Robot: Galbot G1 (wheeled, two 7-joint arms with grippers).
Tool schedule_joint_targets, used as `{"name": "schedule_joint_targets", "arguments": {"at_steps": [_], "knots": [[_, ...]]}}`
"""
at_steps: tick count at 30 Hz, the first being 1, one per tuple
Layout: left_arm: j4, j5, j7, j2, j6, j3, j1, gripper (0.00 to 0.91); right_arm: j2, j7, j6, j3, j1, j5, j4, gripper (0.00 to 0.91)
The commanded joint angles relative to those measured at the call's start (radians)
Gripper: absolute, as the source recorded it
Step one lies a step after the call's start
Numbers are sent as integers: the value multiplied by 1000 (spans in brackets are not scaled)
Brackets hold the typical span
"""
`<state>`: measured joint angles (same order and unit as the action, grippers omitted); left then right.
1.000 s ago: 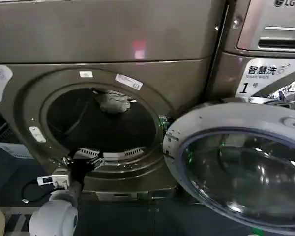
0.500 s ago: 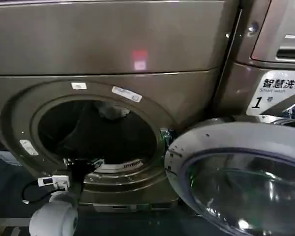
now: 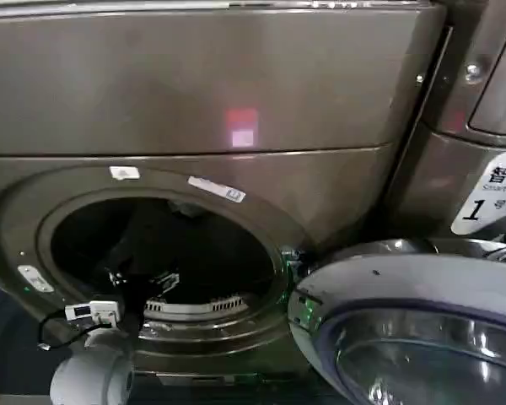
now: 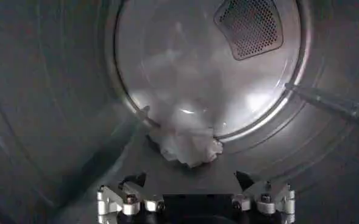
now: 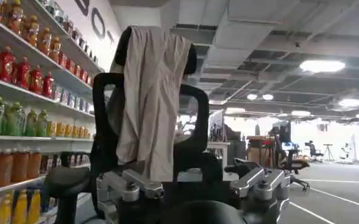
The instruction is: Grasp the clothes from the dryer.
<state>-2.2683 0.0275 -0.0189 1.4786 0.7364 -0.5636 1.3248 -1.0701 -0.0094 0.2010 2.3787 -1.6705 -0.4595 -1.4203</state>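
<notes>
The dryer point(image 3: 236, 101) stands with its round porthole open, and its door point(image 3: 405, 295) is swung out to the right. My left arm reaches through the mouth, with the left gripper point(image 3: 142, 280) just inside the dark drum. In the left wrist view the clothes point(image 4: 185, 146), a small whitish-grey wad, lie on the drum floor against the back wall. The left gripper point(image 4: 188, 180) is open a short way in front of them, with nothing between its fingers. The right gripper point(image 5: 188, 173) is open and empty, facing away into the room.
A neighbouring machine with a white "1" sticker point(image 3: 489, 202) stands on the right. The open door takes up the lower right. In the right wrist view a black chair draped with a beige cloth point(image 5: 152, 97) stands by shelves of bottles point(image 5: 21, 73).
The porthole has dropped lower and grown larger in the head view. My left gripper has gone from the drum's lower lip further inside.
</notes>
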Motion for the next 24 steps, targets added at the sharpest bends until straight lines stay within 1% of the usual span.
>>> {"name": "schedule_joint_targets", "arguments": {"at_steps": [1, 3, 9, 12, 14, 16, 18, 19, 24], "knots": [[-1, 0, 0, 0, 49, 0, 1, 907, -1, 6, -5, -2, 0, 0, 0, 907], [0, 1, 0, 0, 49, 1, 0, 907, 0, 16, -14, -2, 0, -1, 0, 907], [18, 24, -8, -2, 49, -5, -10, 907, 0, 16, -25, -6, 1, 0, 2, 907], [56, 38, -8, -8, 49, -16, -36, 907, 1, 16, -32, -11, 3, 0, 4, 907], [88, 42, -3, -2, 49, -18, -75, 907, -2, 18, -38, -21, 9, 1, -5, 907], [141, 62, -6, 3, 11, -29, -132, 907, -5, 19, -39, -30, 18, 1, -14, 907], [175, 14, -9, -2, 4, -33, -182, 907, -3, 20, -41, -36, 22, 2, -17, 907], [210, 5, -10, -3, -14, -34, -220, 907, -3, 20, -41, -38, 23, 1, -19, 907], [351, -18, -19, 5, -48, -29, -373, 907, -5, 19, -42, -54, 29, 2, -24, 907]]}}
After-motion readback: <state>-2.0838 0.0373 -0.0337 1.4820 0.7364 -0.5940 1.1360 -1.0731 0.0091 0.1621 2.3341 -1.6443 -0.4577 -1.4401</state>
